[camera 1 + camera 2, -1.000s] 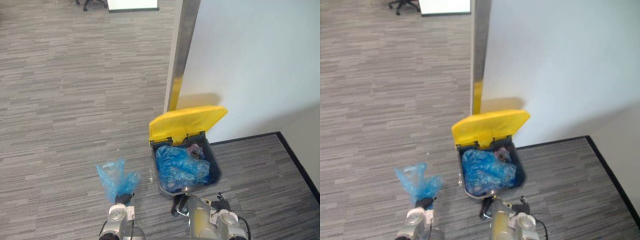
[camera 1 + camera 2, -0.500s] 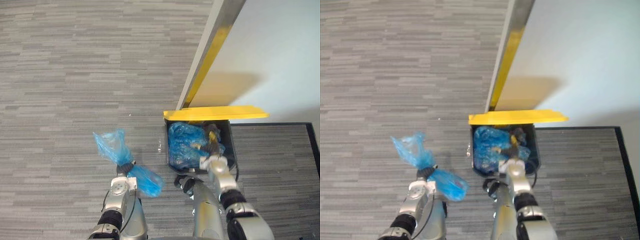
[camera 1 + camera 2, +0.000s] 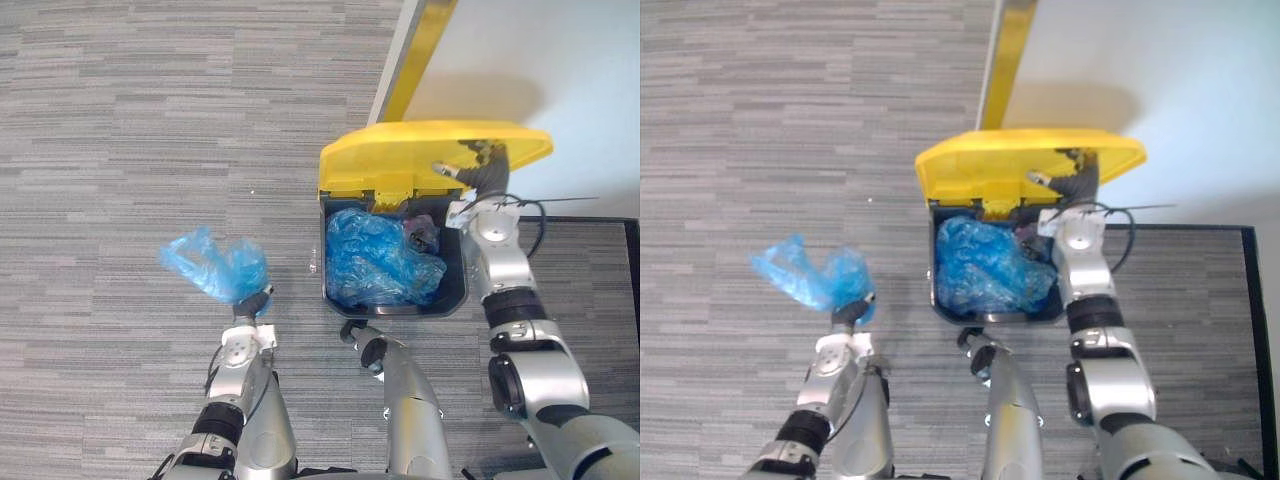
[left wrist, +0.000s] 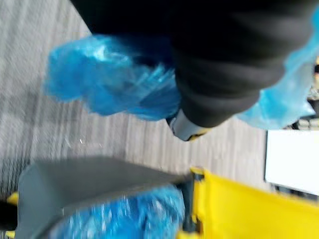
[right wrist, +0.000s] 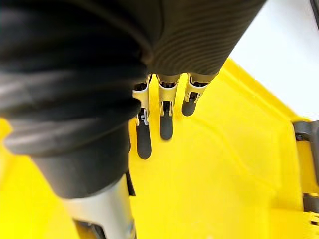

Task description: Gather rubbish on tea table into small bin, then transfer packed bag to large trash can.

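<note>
The left robot hand (image 3: 252, 300) held one blue bag (image 3: 215, 268) tight by its neck, above the floor (image 3: 120, 150), left of the one bin (image 3: 457, 292). The right robot hand (image 3: 486, 162) pushed up the one yellow lid (image 3: 400, 158) with flat, straight fingers. If they slipped, the lid could fall shut on the bag. The bag might hit the rim and spill. One blue liner (image 3: 375, 265) lay in the bin

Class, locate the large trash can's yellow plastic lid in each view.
Left eye view: yellow plastic lid upper centre-right, above the grey bin.
Right eye view: lid upper centre.
Left wrist view: lid beside grey bin wall.
Right wrist view: lid behind the fingers.
Shared landmark: right hand on the lid.
</note>
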### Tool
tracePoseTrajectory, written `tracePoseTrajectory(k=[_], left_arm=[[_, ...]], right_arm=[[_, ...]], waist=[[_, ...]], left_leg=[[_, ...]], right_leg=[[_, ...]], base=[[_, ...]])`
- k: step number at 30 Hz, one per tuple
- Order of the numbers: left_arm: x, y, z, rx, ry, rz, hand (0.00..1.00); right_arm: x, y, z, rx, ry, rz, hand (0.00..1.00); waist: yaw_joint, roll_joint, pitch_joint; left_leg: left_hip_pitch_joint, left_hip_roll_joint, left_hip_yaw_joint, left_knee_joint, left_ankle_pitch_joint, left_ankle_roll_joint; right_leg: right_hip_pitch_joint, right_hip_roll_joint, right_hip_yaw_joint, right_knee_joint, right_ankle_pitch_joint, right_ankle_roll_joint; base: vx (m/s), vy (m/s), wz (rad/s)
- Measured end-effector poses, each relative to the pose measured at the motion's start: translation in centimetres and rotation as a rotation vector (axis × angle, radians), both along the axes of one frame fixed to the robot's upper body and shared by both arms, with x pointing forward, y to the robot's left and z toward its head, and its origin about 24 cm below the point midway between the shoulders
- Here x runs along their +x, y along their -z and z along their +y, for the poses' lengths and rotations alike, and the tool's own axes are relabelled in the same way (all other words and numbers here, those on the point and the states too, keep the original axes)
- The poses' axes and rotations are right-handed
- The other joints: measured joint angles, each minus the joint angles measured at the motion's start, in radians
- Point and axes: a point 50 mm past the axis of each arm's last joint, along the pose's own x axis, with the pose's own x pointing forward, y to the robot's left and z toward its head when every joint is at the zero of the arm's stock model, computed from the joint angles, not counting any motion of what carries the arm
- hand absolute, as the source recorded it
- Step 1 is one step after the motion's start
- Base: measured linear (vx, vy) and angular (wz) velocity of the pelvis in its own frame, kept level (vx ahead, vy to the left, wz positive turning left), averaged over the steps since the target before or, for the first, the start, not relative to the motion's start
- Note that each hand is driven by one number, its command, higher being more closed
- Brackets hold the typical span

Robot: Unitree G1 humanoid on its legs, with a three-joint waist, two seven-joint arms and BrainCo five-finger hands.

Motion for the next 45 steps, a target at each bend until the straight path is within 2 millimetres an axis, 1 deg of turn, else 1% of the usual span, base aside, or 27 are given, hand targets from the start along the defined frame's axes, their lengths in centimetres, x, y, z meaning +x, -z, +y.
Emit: tracePoseTrajectory(k=[1,4,5,9,11,13,17,18,19,20,23,26,27,28,29,30,31,32,33,34,36,37,38,40,41,44,45], left_arm=[[0.1,-0.2,-0.1,-0.007,0.005,-0.007,1.00],[0.0,-1.2,-0.9,-0.027,0.042,-0.056,1.00],[0.2,-1.9,-1.4,-0.035,0.070,-0.089,1.00],[0.3,-3.9,-3.3,-0.078,0.146,-0.175,1.00],[0.5,-5.6,-4.8,-0.112,0.217,-0.243,1.00],[0.6,-6.7,-5.9,-0.142,0.268,-0.283,1.00],[0.0,-9.6,-9.0,-0.201,0.421,-0.394,1.00],[-0.3,-10.9,-10.3,-0.213,0.486,-0.449,1.00],[-0.4,-11.5,-10.8,-0.224,0.514,-0.472,1.00],[-0.7,-12.9,-12.0,-0.237,0.573,-0.523,1.00],[-1.2,-15.2,-14.3,-0.265,0.661,-0.602,1.00],[-1.5,-16.5,-15.7,-0.278,0.708,-0.640,1.00],[-1.6,-17.0,-16.1,-0.283,0.714,-0.656,1.00],[-1.6,-17.3,-16.3,-0.285,0.715,-0.664,1.00],[-1.5,-18.0,-16.6,-0.284,0.714,-0.686,1.00],[-1.2,-18.4,-16.9,-0.247,0.724,-0.706,1.00],[-1.1,-18.7,-17.0,-0.233,0.722,-0.717,1.00],[-0.6,-18.8,-17.0,-0.208,0.702,-0.716,1.00],[0.0,-18.7,-17.3,-0.163,0.690,-0.710,1.00],[0.2,-18.6,-17.3,-0.142,0.686,-0.703,1.00],[1.3,-18.4,-16.9,-0.084,0.641,-0.687,1.00],[1.8,-18.6,-17.0,-0.054,0.634,-0.686,1.00],[2.1,-18.7,-16.9,-0.043,0.623,-0.686,1.00],[3.0,-19.2,-16.8,-0.006,0.596,-0.687,1.00],[3.3,-19.2,-16.7,0.001,0.588,-0.678,1.00],[4.1,-18.8,-16.3,0.023,0.563,-0.641,1.00],[4.5,-18.5,-16.1,0.034,0.551,-0.623,1.00]], right_arm=[[0.0,-0.2,-0.1,0.000,0.002,-0.003,0.00],[0.4,-2.0,-1.0,0.012,0.020,-0.029,0.00],[0.5,-2.5,-1.4,0.016,0.029,-0.032,0.00],[1.0,-3.7,-1.3,0.055,0.020,-0.044,0.00],[1.0,-3.8,-1.2,0.079,0.007,-0.047,0.00],[1.1,-3.9,-1.1,0.077,0.000,-0.048,0.00],[1.2,-3.8,-0.7,0.064,-0.018,-0.036,0.00],[1.3,-3.9,-0.7,0.062,-0.020,-0.035,0.00],[1.3,-3.9,-0.7,0.062,-0.023,-0.036,0.00],[1.3,-4.2,-0.6,0.060,-0.031,-0.041,0.00],[1.4,-4.9,-0.3,0.056,-0.044,-0.058,0.00],[1.5,-5.7,0.0,0.057,-0.051,-0.079,0.00],[1.5,-6.3,0.2,0.058,-0.059,-0.093,0.00],[1.5,-6.6,0.3,0.058,-0.062,-0.102,0.00],[1.5,-7.6,0.4,0.063,-0.065,-0.128,0.00],[1.4,-8.0,0.3,0.081,-0.056,-0.150,0.00],[1.4,-8.7,0.7,0.084,-0.068,-0.170,0.00],[1.5,-9.5,1.3,0.089,-0.086,-0.193,0.00],[1.4,-10.3,1.6,0.090,-0.095,-0.212,0.00],[1.4,-10.4,1.7,0.090,-0.098,-0.216,0.00],[1.5,-10.2,2.4,0.097,-0.114,-0.214,0.00],[1.6,-10.2,2.5,0.098,-0.116,-0.212,0.00],[1.6,-10.2,2.5,0.097,-0.117,-0.211,0.00],[1.5,-10.5,3.1,0.073,-0.128,-0.223,0.00],[1.4,-10.6,3.4,0.062,-0.136,-0.229,0.00],[1.1,-11.4,4.4,0.025,-0.167,-0.261,0.00],[0.9,-11.7,4.5,0.023,-0.172,-0.276,0.00]], waist=[[0.000,-0.001,0.001],[0.000,0.000,0.015],[0.002,-0.003,0.020],[0.003,-0.005,0.021],[0.003,-0.005,0.021],[0.003,-0.005,0.021],[0.000,-0.005,0.021],[0.001,-0.005,0.021],[0.001,-0.006,0.021],[0.001,-0.006,0.021],[0.000,-0.015,0.026],[-0.006,-0.022,0.030],[-0.006,-0.023,0.030],[-0.007,-0.023,0.031],[0.003,-0.008,0.037],[-0.044,-0.048,0.050],[-0.047,-0.050,0.058],[-0.039,-0.051,0.057],[-0.030,-0.052,0.058],[-0.033,-0.053,0.058],[-0.045,-0.053,0.058],[-0.054,-0.053,0.058],[-0.055,-0.054,0.059],[-0.055,-0.058,0.061],[-0.053,-0.058,0.061],[-0.052,-0.060,0.061],[-0.053,-0.062,0.062]], left_leg=[[-0.001,0.004,-0.003,0.000,0.000,0.000],[-0.016,0.007,-0.026,-0.002,0.000,0.000],[-0.021,0.008,-0.033,-0.012,0.005,0.003],[-0.024,0.012,-0.045,-0.042,0.029,0.006],[-0.032,0.030,-0.050,-0.042,0.031,0.003],[-0.035,0.038,-0.052,-0.042,0.037,0.001],[-0.035,0.049,-0.051,-0.042,0.043,0.006],[-0.039,0.051,-0.048,-0.044,0.046,0.001],[-0.040,0.051,-0.046,-0.045,0.046,0.000],[-0.041,0.051,-0.041,-0.046,0.046,0.000],[-0.041,0.057,-0.031,-0.048,0.046,0.000],[-0.040,0.058,-0.028,-0.050,0.046,0.000],[-0.046,0.058,-0.028,-0.035,0.042,0.010],[-0.050,0.062,-0.030,-0.033,0.040,0.015],[-0.055,0.104,-0.019,-0.036,0.043,0.006],[-0.061,0.082,-0.010,-0.015,0.067,-0.018],[-0.070,0.088,-0.018,-0.012,0.072,-0.030],[-0.076,0.083,-0.020,-0.005,0.077,-0.022],[-0.088,0.076,-0.022,0.001,0.078,-0.010],[-0.091,0.074,-0.013,0.004,0.079,-0.005],[-0.096,0.069,0.005,0.020,0.079,-0.005],[-0.107,0.061,0.006,0.036,0.078,-0.004],[-0.112,0.059,0.010,0.035,0.078,-0.005],[-0.127,0.049,0.032,0.032,0.082,-0.015],[-0.130,0.045,0.037,0.033,0.085,-0.020],[-0.157,0.039,0.045,0.036,0.091,-0.030],[-0.163,0.038,0.046,0.036,0.093,-0.034]], right_leg=[[0.000,0.000,-0.001,0.000,-0.001,0.002],[0.000,0.002,-0.020,-0.005,-0.012,0.017],[0.001,0.004,-0.030,-0.014,-0.013,0.017],[0.002,0.016,-0.045,-0.039,-0.019,0.008],[0.004,0.031,-0.053,-0.050,-0.018,0.007],[0.005,0.037,-0.058,-0.054,-0.019,0.004],[0.020,0.056,-0.065,-0.089,-0.018,-0.003],[0.020,0.059,-0.063,-0.099,-0.017,-0.003],[0.021,0.060,-0.063,-0.105,-0.016,-0.002],[0.023,0.064,-0.063,-0.120,-0.013,-0.001],[0.024,0.071,-0.063,-0.131,-0.007,0.005],[0.023,0.073,-0.066,-0.140,-0.008,0.004],[0.023,0.076,-0.072,-0.144,-0.008,0.005],[0.022,0.080,-0.077,-0.147,-0.012,0.012],[-0.024,0.071,-0.048,0.007,-0.024,-0.012],[-0.035,0.061,0.161,0.144,-0.055,-0.129],[-0.038,0.081,0.159,0.131,-0.043,-0.121],[-0.034,0.097,0.140,0.075,-0.013,-0.107],[-0.034,0.103,0.131,0.036,0.022,-0.136],[-0.035,0.101,0.130,0.029,0.032,-0.151],[-0.035,0.094,0.136,0.015,0.051,-0.149],[-0.035,0.088,0.140,0.005,0.062,-0.134],[-0.035,0.087,0.142,-0.003,0.070,-0.123],[-0.035,0.075,0.142,-0.045,0.103,-0.078],[-0.034,0.073,0.143,-0.060,0.114,-0.070],[-0.032,0.077,0.149,-0.123,0.165,-0.067],[-0.032,0.078,0.149,-0.139,0.178,-0.074]], base=[[-0.05,-0.025,0.08],[-0.05,-0.049,0.14],[-0.04,-0.063,0.20],[-0.03,-0.075,0.07],[-0.03,-0.074,0.00],[-0.02,-0.073,0.01],[-0.04,-0.059,-0.03],[-0.05,-0.032,-0.02],[-0.07,-0.046,-0.03],[-0.04,-0.029,-0.06],[-0.04,-0.048,-0.11],[-0.02,-0.053,-0.04],[-0.02,-0.057,-0.17],[-0.02,-0.093,-0.29],[0.04,-0.136,0.36],[0.06,-0.178,0.47],[0.10,-0.227,0.37],[0.03,-0.167,-0.34],[0.00,-0.115,-0.37],[-0.04,0.013,-0.20],[-0.05,0.066,-0.07],[-0.07,0.097,-0.02],[-0.08,0.101,-0.04],[-0.09,0.090,-0.13],[-0.11,0.110,-0.13],[-0.07,0.069,-0.06],[-0.02,0.034,-0.04]])
